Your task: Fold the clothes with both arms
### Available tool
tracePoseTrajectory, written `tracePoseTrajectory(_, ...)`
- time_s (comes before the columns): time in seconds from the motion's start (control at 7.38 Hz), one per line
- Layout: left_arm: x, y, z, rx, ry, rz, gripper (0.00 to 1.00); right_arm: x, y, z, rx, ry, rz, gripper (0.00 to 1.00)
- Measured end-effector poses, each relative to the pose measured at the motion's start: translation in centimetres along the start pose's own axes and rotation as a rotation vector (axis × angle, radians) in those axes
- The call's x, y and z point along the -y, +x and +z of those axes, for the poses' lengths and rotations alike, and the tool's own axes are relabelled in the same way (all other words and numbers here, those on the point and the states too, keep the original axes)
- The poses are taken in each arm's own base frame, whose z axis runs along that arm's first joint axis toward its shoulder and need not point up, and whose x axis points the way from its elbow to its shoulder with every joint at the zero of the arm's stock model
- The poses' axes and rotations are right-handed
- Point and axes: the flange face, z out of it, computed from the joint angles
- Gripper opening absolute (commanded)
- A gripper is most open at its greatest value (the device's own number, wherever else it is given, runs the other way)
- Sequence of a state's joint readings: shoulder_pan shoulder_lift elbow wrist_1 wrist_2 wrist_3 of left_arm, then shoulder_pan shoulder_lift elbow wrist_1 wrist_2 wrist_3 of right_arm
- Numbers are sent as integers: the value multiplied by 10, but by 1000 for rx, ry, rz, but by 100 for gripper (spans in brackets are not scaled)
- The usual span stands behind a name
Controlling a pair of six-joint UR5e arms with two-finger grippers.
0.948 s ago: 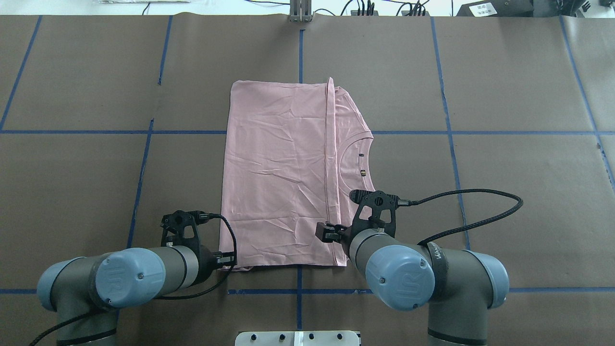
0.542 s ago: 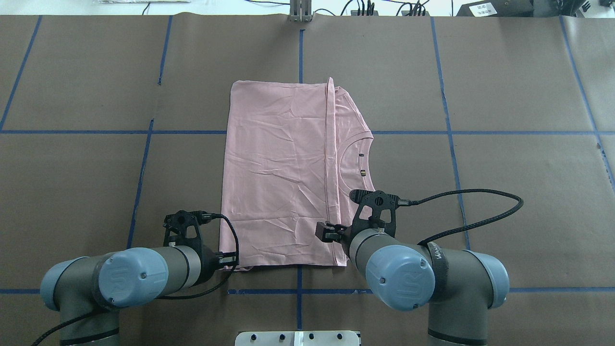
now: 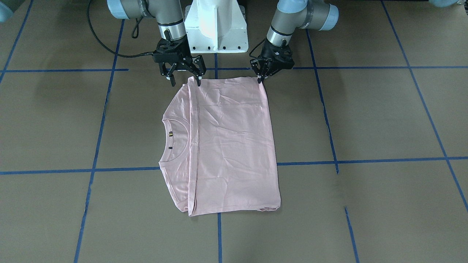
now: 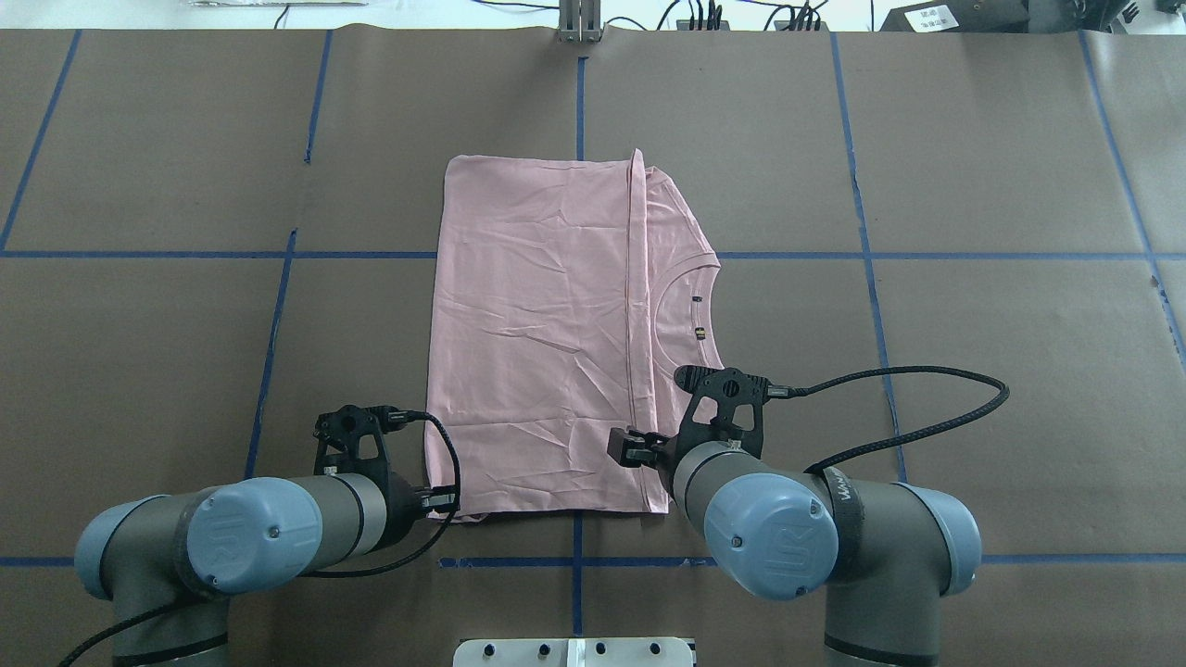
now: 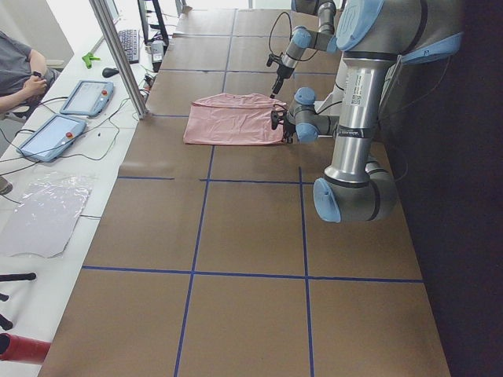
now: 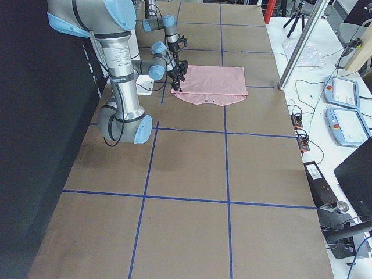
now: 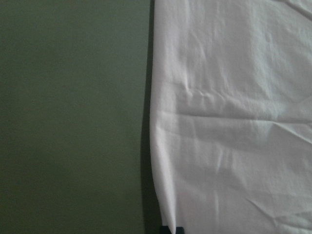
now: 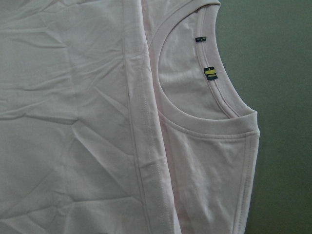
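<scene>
The pale pink T-shirt [image 3: 230, 146] lies flat on the brown table, folded lengthwise, with a folded hem line beside the ribbed collar [image 3: 175, 138]. It also shows in the overhead view [image 4: 537, 324]. No cartoon shows. My left gripper [image 3: 260, 80] is shut on the shirt's near corner, the one away from the collar; its wrist view shows that shirt edge [image 7: 161, 146]. My right gripper [image 3: 184, 81] is open at the near edge on the collar side. One finger [image 3: 198, 81] is over the cloth and the other is off it. The right wrist view shows the collar [image 8: 204, 112] and neck label [image 8: 210, 74].
The white pedestal base [image 3: 215, 25] stands between the arms at the near edge. Blue tape lines [image 4: 927, 256] grid the brown table. A metal post [image 4: 579, 23] stands at the far edge. Tablets [image 5: 86, 98] and an operator [image 5: 20, 75] are beyond the far edge.
The left arm has stayed almost in place, its gripper closing at the shirt's near corner. The right arm and the shirt have not visibly moved.
</scene>
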State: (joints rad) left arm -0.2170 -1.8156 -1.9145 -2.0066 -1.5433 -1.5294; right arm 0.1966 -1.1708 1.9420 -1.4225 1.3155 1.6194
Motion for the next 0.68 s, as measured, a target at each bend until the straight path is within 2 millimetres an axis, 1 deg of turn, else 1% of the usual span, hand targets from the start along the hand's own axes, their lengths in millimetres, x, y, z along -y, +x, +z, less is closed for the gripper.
tracePoseTrajectory(0.14,0,1,0,-2,0,0,0,-3,1,3,-17,-2,30,71)
tracePoseTrajectory(0.27,0,2,-1,-4,0,0,0,-6,2,7,-44,-4,45,68)
tracePoseTrajectory(0.68,0,3,-2,-8,0,0,0,-26,2,18,-102,-18,53,68)
